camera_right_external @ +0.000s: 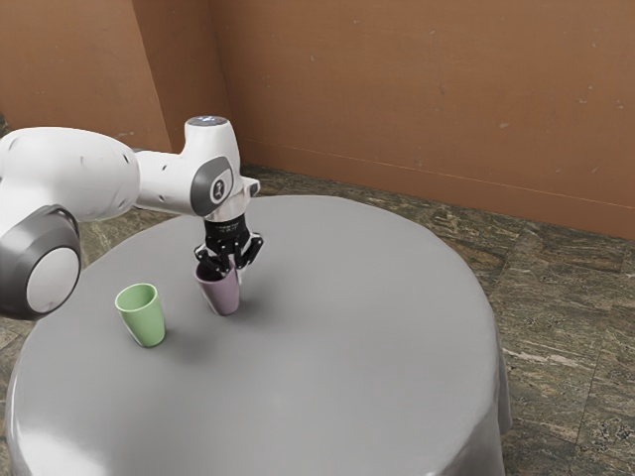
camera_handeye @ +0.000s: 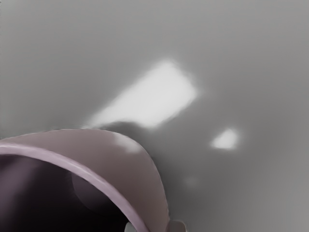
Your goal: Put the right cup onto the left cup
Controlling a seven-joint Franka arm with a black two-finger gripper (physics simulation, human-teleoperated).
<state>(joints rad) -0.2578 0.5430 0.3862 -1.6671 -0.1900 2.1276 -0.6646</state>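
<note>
The purple cup (camera_right_external: 222, 296) is directly under my gripper (camera_right_external: 228, 266), its rim up among the jaws; how far apart those stand, and whether they grip it, I can't tell from here. The green cup (camera_right_external: 145, 322) stands upright and empty near it, towards the exterior view's left, on the grey-covered round worktop (camera_right_external: 337, 337).

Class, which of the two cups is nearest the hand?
The purple cup: the hand is right at its rim, while the green cup stands apart.
</note>
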